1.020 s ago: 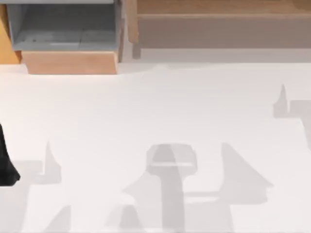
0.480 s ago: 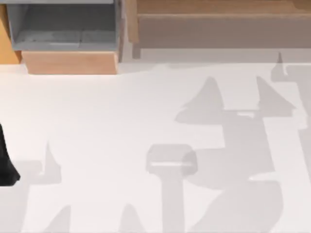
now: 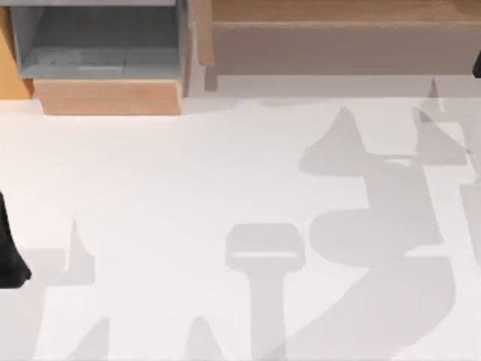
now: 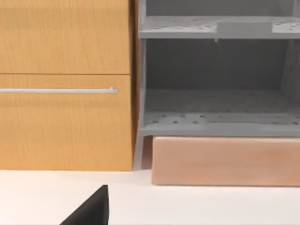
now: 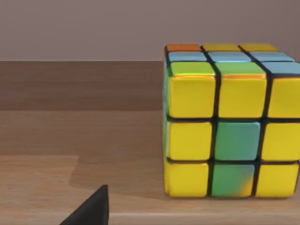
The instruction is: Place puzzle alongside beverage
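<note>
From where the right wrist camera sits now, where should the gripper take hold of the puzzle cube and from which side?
Probably grip the puzzle cube across two opposite flat side faces, approaching head-on toward the mostly yellow face the right wrist view looks at. It sits upright and square on the wooden shelf, so parallel faces suit the two fingers, and open space shows beside it.

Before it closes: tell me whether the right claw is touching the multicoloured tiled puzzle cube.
Apart. The right wrist view shows bare wooden surface between the black claw fingertip and the cube.

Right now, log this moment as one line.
puzzle: on wooden shelf, ungrasped | right arm: facing puzzle | left arm: parked, table's left edge | beverage: unseen
</note>
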Robot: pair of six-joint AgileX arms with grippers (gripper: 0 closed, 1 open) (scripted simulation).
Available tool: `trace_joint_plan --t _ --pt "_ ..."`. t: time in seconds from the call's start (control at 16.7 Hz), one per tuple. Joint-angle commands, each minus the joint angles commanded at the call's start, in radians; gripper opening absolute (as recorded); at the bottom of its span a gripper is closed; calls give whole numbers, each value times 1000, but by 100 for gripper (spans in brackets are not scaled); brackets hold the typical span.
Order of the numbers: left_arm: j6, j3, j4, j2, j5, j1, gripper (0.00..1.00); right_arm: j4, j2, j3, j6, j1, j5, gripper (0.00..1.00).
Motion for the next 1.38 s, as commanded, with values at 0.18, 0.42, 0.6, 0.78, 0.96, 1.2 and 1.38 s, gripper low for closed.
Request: trace_joint_plan --t 0.18,0.42,0.6,0.78,0.96,1.2,1.38 --pt "0 0 0 0 0 0 100 -11 3 10 0 1 0 100" --pt "0 0 0 0 0 0 100 -85 -8 77 -1 -2 -2 100" --pt "0 0 0 0 0 0 100 -116 38 153 -1 3 3 100" --pt "0 0 0 0 0 0 100 -115 129 245 -1 9 10 100" --pt "0 0 0 0 0 0 100 -116 165 281 -1 10 12 100" --pt "0 0 0 0 0 0 100 -116 165 281 -1 10 12 92" --pt "0 0 0 0 0 0 100 -116 165 281 -1 10 12 70"
